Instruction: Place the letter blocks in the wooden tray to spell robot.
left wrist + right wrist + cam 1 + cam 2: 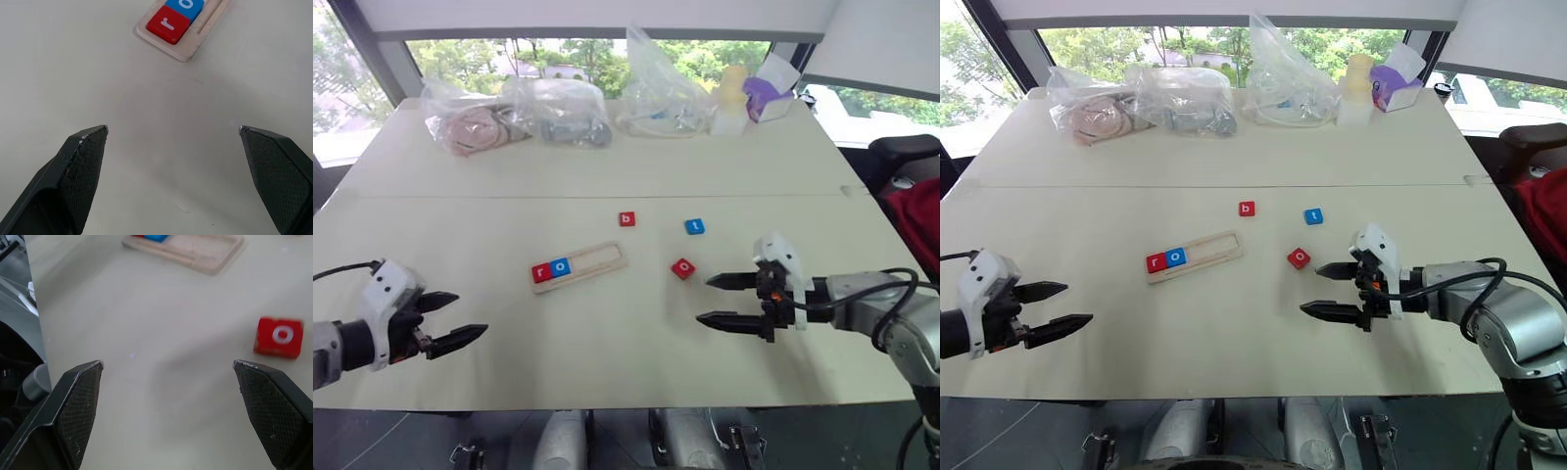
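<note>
My left gripper (460, 318): spread wide, empty.
My right gripper (713, 300): spread wide, empty.
Long pale wooden tray (579, 266): between my grippers, holding red r, blue o.
Red square o tile (683, 268): just beyond my right fingertips.

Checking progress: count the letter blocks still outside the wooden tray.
3: a red b beyond the wooden tray, a blue t to its right, and a red o nearest the right gripper. None seem hidden.
</note>
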### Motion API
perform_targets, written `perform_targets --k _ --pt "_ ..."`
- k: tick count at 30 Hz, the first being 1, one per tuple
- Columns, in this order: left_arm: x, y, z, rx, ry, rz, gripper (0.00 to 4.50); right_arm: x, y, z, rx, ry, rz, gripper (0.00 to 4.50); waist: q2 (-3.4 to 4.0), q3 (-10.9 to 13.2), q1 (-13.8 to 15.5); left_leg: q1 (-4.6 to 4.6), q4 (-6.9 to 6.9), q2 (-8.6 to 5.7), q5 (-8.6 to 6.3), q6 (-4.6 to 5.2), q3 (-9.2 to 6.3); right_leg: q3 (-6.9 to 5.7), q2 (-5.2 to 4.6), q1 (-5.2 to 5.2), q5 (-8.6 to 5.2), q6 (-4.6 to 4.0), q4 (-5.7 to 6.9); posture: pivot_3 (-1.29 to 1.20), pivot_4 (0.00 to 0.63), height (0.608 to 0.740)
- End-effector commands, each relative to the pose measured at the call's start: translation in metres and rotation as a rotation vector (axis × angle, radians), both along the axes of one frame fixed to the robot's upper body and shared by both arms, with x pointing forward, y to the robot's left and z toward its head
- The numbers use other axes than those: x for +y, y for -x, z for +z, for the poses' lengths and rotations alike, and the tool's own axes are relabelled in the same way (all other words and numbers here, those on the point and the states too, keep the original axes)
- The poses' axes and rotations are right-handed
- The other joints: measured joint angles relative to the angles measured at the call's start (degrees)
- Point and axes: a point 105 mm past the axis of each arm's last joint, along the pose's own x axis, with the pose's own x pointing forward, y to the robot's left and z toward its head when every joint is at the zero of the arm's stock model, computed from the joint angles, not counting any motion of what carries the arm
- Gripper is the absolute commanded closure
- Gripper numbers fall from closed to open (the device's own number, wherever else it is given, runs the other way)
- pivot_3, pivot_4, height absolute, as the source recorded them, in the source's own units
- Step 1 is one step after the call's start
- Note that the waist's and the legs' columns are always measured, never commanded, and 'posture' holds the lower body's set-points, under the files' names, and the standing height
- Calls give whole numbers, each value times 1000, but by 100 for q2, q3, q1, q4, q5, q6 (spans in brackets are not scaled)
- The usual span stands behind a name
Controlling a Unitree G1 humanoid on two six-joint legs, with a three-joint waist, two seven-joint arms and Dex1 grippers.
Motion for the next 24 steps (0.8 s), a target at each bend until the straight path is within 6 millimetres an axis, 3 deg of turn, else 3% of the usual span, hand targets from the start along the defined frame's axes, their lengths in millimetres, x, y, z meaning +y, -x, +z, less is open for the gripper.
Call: perform_targets --k 1,11,16,24 --pt "0 -4 6 -41 10 12 0 4 1 12 -53 -5 11 98 0 0 0 0 0 0 0 0 0 0 1 0 0 -1 0 0 150 735" --pt "-5 -6 1 -23 25 1 0 4 -2 11 -74 0 -8 98 0 0 -4 -1 1 0 0 0 1 0 1 1 1 -1 -2 0 150 735" --pt "2 -4 -3 -4 -8 38 0 9 -2 3 -61 -11 -9 98 -1 0 -11 0 0 0 0 0 1 0 2 0 1 -1 -2 0 150 735" --pt "-2 2 -5 19 24 32 0 9 -5 8 -62 -32 10 98 -1 0 -9 0 1 0 0 0 1 0 2 1 1 -1 -2 0 150 735"
